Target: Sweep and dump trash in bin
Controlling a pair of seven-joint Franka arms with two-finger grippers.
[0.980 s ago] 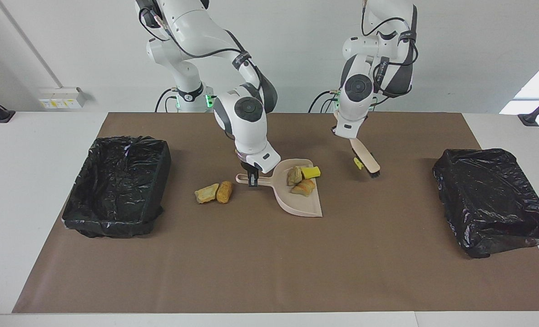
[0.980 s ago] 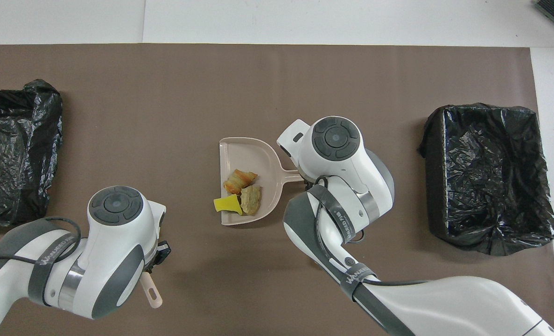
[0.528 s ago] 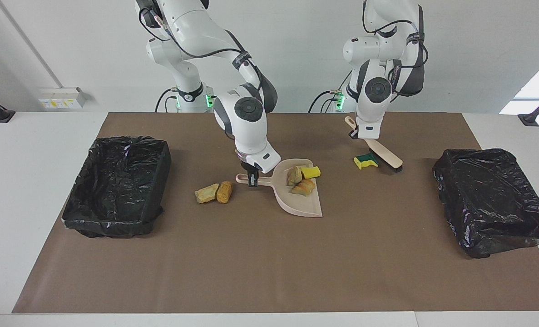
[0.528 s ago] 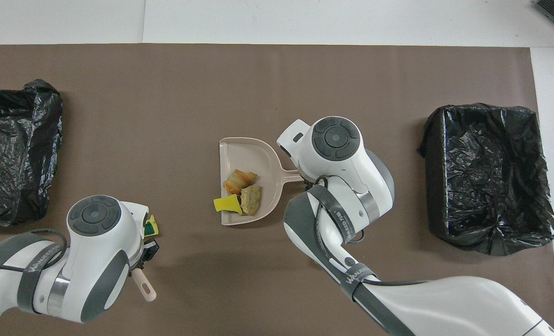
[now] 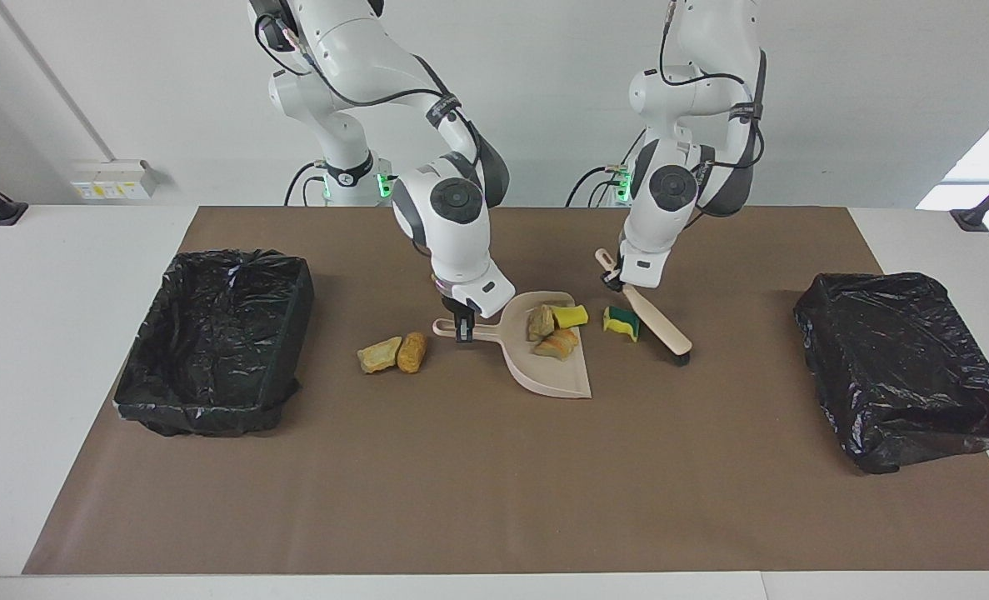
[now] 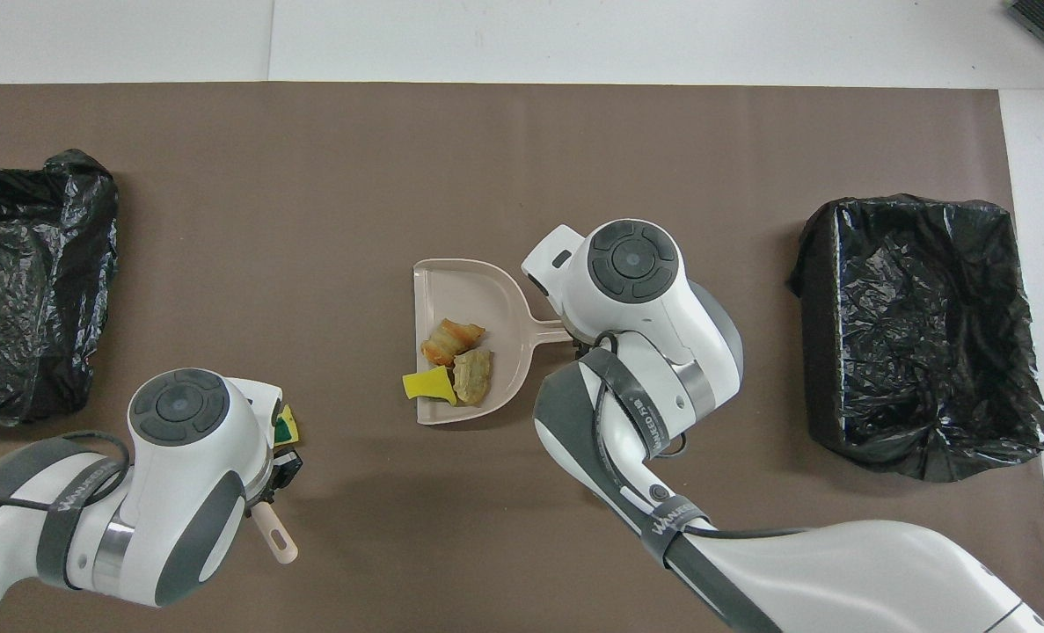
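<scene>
A pink dustpan [image 5: 554, 377] [image 6: 469, 286] lies mid-mat, and my right gripper [image 5: 463, 327] is shut on its handle. Trash in the pan: two bread-like chunks [image 5: 541, 322] [image 6: 457, 339] and a yellow sponge piece [image 5: 571, 316] [image 6: 426, 385] at its mouth. My left gripper [image 5: 621, 282] is shut on a wooden brush [image 5: 657, 321], whose bristle end rests on the mat. A green-backed sponge scrap [image 5: 621, 322] [image 6: 287, 427] lies between the brush and the pan's mouth. Two tan chunks [image 5: 393, 353] lie on the mat beside the handle, toward the right arm's end; the overhead view hides them under the right arm.
One black bag-lined bin [image 5: 211, 342] [image 6: 917, 334] stands at the right arm's end of the brown mat. A second bag-lined bin [image 5: 902, 367] [image 6: 20, 281] stands at the left arm's end. White table [image 5: 44, 350] borders the mat.
My left arm has swung the brush toward the dustpan, and the green-backed scrap has slid with it to just beside the pan's mouth. The right arm and the dustpan have stayed still.
</scene>
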